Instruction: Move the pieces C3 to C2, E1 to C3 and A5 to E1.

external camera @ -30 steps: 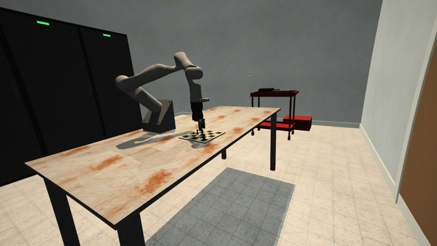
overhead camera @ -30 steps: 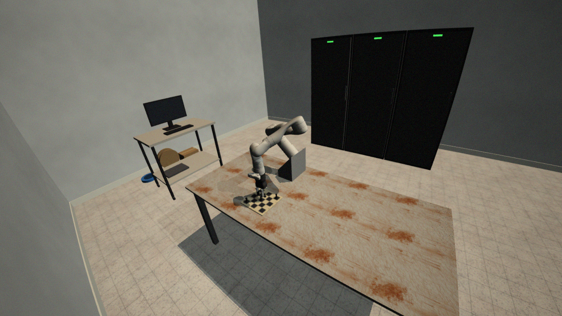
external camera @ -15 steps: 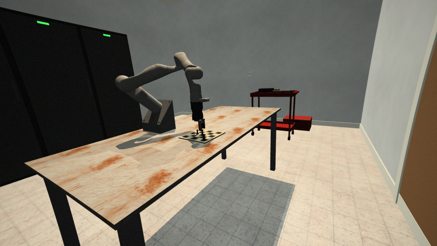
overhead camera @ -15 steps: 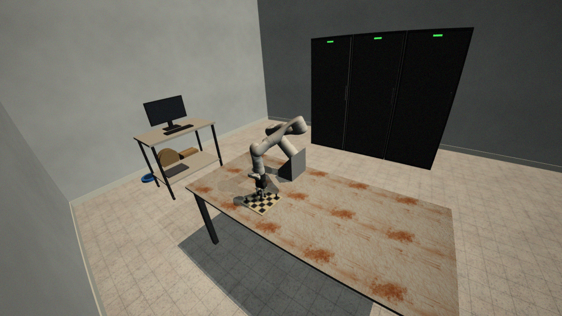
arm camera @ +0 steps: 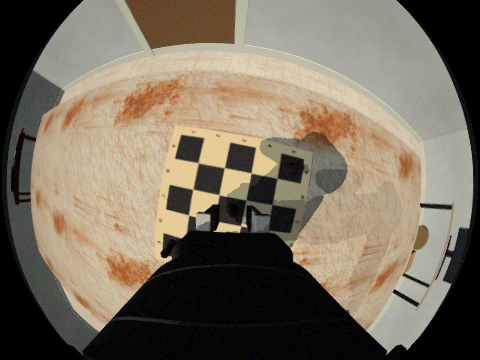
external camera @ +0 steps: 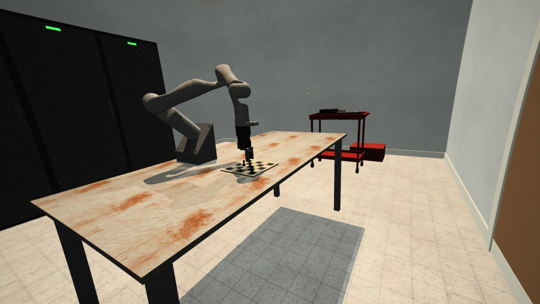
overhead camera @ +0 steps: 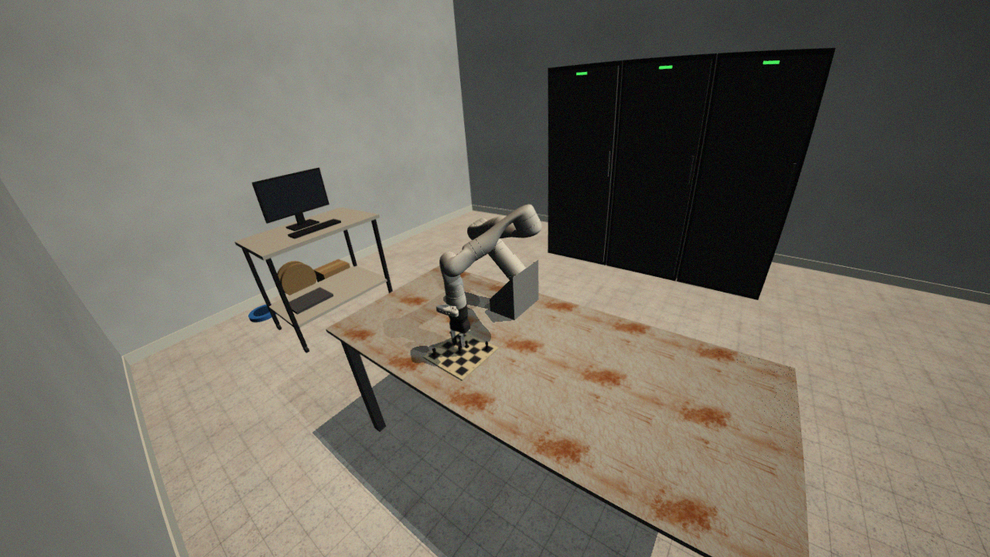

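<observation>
A small checkered board lies near the table's left edge; it also shows in the exterior view and in the wrist view. Small dark pieces stand on it, one at its near-left edge, one at its far side and one beside the fingers. My gripper points straight down, just above the board's far part. Its fingers stand partly apart. I cannot make out a piece between them; the gripper body hides the squares right below it in the wrist view.
The arm's grey base block stands on the table behind the board. A desk with a monitor stands left of the table, black cabinets at the back, and a red cart beyond the table's far end.
</observation>
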`<state>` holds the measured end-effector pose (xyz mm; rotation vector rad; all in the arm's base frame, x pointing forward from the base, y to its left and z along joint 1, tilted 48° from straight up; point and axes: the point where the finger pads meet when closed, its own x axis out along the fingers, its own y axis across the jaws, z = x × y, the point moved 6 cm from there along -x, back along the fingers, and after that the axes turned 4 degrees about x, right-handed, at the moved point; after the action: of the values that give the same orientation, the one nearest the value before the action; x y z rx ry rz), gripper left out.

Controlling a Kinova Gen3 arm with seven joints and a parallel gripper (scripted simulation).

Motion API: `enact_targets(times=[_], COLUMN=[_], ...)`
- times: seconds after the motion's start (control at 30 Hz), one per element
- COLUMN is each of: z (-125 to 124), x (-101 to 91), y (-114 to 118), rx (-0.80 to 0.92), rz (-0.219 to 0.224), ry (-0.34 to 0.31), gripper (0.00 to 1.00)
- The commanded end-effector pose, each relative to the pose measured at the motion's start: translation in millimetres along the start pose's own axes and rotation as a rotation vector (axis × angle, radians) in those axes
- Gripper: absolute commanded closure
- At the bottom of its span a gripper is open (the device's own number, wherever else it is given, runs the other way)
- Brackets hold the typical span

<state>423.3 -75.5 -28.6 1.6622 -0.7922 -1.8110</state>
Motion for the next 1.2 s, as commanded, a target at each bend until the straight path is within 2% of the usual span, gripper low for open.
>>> enact_targets(times=[0.0,0.57,1.17], z=[-2.7,-2.3,-2.3], x=[3.6,29.6,31.5], y=[-0.7,0.1,0.1], rx=[-0.006,-0.003,-0.004], rz=[-0.004,-0.004,-0.004], ry=[0.007,0.007,0.007], gripper=[0.32,0.32,0.32])
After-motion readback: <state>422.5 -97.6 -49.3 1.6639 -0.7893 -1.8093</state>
